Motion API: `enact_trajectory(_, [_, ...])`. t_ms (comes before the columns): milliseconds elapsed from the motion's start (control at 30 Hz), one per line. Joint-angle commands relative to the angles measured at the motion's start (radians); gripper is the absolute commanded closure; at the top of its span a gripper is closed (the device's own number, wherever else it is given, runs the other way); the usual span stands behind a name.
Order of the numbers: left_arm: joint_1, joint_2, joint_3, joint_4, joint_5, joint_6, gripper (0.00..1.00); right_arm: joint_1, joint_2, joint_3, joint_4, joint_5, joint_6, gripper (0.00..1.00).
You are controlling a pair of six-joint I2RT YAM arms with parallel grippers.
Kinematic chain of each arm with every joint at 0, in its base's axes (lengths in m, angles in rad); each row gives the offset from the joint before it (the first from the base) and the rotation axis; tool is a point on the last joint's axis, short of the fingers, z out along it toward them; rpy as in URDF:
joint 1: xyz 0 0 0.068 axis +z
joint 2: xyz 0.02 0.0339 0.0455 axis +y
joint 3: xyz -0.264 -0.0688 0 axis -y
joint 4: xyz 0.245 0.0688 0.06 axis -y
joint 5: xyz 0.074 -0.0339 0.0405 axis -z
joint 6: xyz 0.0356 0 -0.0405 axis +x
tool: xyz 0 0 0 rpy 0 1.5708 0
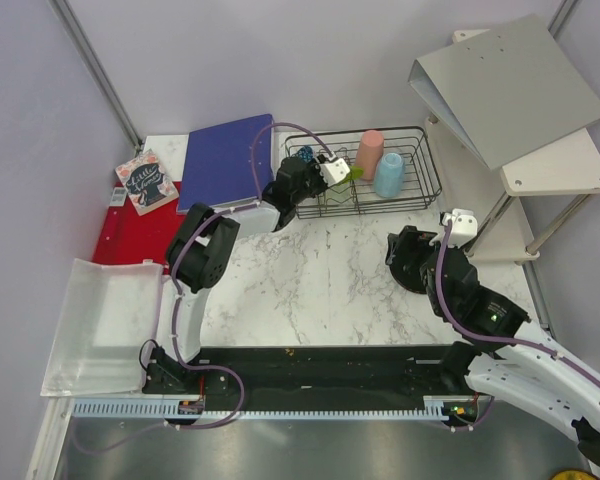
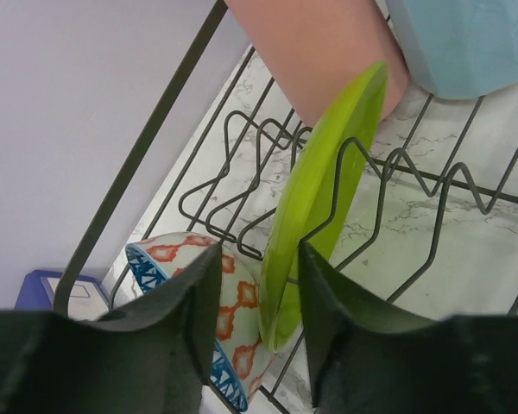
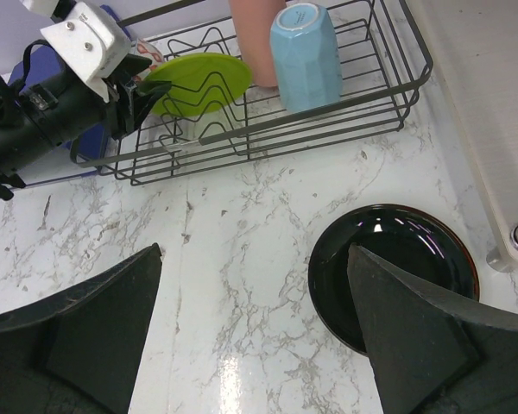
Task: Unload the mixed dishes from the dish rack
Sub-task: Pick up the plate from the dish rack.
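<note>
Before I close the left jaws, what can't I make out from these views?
Left wrist: whether the left gripper touches the lime-green plate; its rim stands between the jaws, contact unclear.
Top external: small blue patterned bowl, mostly hidden by that gripper.
Right wrist: outside of the lacquer bowl; only its dark inside shows, part behind the right gripper.

The top external camera looks down on the whole table from behind the arm bases. The left wrist camera views the dish rack close up between its fingers; the right wrist camera sees that rack well ahead of its fingers.
</note>
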Motion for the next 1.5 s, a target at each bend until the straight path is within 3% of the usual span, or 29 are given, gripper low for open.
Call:
enact_trajectory(0, [-0.017, 0.016, 0.035, 0.108, -0.071, 0.058, 0.63, 0.000, 0.000, -0.006, 0.032, 0.023, -0.013, 0.04])
enact_trajectory(33, [-0.026, 0.019, 0.027, 0.120, -0.097, 0.067, 0.72, 0.000, -0.003, -0.008, 0.032, 0.026, -0.015, 0.04])
enact_trajectory(133, [-0.038, 0.018, 0.015, 0.151, -0.115, 0.095, 0.82, 0.000, -0.005, -0.011, 0.032, 0.026, -0.016, 0.04])
enact_trajectory(400, [-0.048, -0.030, -0.016, 0.166, -0.132, 0.110, 0.98, 0.001, -0.011, -0.018, 0.032, 0.020, -0.007, 0.04])
enact_trajectory(900, [-0.123, -0.324, -0.163, 0.195, -0.173, 0.234, 0.98, 0.000, -0.055, -0.017, 0.032, -0.025, 0.024, 0.04])
enact_trajectory(1100, [-0.209, -0.521, -0.203, 0.171, -0.196, 0.225, 0.98, 0.000, -0.086, 0.021, 0.020, -0.015, 0.017, 0.04])
enact_trajectory(1200, [-0.276, -0.599, -0.179, 0.073, -0.268, 0.132, 0.98, 0.001, -0.100, 0.072, 0.003, -0.002, 0.008, 0.04])
enact_trajectory(1267, [-0.298, -0.634, -0.138, -0.036, -0.317, -0.061, 0.98, 0.001, -0.112, 0.110, -0.008, 0.003, 0.005, 0.04])
enact_trajectory(1300, [-0.305, -0.639, -0.070, -0.190, -0.351, -0.154, 0.98, 0.000, -0.124, 0.121, -0.015, 0.003, 0.004, 0.04])
enact_trajectory(1333, [-0.305, -0.637, -0.023, -0.311, -0.351, -0.366, 0.98, 0.001, -0.131, 0.133, -0.020, 0.003, 0.002, 0.04])
enact_trajectory(1400, [-0.302, -0.590, 0.129, -0.610, -0.323, -0.552, 0.98, 0.000, -0.150, 0.164, -0.040, 0.012, 0.002, 0.04])
enact_trajectory(1467, [-0.302, -0.538, 0.236, -0.738, -0.232, -0.751, 0.98, 0.000, -0.163, 0.190, -0.052, 0.024, 0.002, 0.04])
